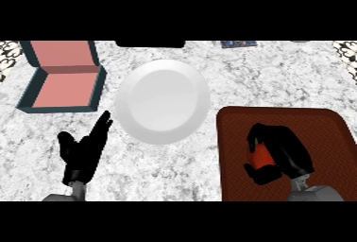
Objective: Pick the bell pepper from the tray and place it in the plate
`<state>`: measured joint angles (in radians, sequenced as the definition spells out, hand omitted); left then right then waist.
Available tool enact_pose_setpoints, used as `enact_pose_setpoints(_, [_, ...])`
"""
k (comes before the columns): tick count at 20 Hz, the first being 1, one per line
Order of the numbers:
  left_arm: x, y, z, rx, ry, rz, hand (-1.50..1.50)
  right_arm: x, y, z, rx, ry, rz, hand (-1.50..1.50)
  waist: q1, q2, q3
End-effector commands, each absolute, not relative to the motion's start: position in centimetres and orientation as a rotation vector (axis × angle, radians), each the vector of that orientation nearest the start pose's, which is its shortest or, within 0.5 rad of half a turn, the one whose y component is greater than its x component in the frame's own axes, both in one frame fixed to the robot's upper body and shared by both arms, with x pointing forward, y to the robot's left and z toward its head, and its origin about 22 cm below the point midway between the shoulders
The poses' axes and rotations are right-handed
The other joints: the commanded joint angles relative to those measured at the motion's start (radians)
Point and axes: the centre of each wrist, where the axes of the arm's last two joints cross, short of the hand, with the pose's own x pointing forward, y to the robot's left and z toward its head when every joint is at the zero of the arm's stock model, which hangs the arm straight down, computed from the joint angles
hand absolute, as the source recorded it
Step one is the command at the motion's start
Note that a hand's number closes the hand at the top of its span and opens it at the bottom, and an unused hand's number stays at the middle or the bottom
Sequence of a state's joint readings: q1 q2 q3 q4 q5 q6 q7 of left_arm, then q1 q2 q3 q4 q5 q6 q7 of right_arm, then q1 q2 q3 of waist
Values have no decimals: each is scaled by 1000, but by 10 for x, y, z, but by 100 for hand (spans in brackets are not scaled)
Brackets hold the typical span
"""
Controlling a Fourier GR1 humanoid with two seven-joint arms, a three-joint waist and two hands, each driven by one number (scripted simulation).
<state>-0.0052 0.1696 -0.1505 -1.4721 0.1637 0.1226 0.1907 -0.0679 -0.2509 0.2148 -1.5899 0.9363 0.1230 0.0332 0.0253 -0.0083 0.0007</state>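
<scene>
At the far left, an open box (61, 78) with dark teal walls and a pink lining sits on the speckled white surface (279, 75), its lid standing up toward the far edge. Below it the left hand (82, 150) rises from the view's lower edge on its grey forearm, fingers straight and slightly spread, tips angled up and to the right toward the plate, holding nothing and resting above bare surface. The fingertips end just beside the lower left rim of the white plate (164, 101), which lies near the middle with nothing on it; open surface runs between the box and the plate and below the plate down to the near edge. To the right, with only a narrow strip of surface between, the dark red-brown tray (237, 156) fills the lower right corner. Over the tray the right hand (282, 153) is curled, fingers and thumb wrapped around the red bell pepper (261, 156), which shows only as a red patch between them, well inside the tray's rim.
</scene>
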Motion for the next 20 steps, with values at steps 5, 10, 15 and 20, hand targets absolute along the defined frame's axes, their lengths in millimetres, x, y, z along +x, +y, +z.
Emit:
enact_pose_setpoints(5, [239, 225, -25, -37, -1215, -70, 0, 256, -117, 64, -818, -1625, 864, 150, 57, -4, -9])
enact_pose_setpoints(10, [237, 226, -30, -35, -1190, -79, 0, 252, -93, 83, -926, -1666, 655, 150, 68, -3, -7])
enact_pose_setpoints(15, [243, 223, -25, -44, -1204, -84, 0, 253, -74, 95, -998, -1665, 405, 150, 71, 4, -6])
enact_pose_setpoints(20, [248, 216, -22, -53, -1206, -93, 0, 257, -54, 103, -993, -1671, 158, 150, 82, 14, -3])
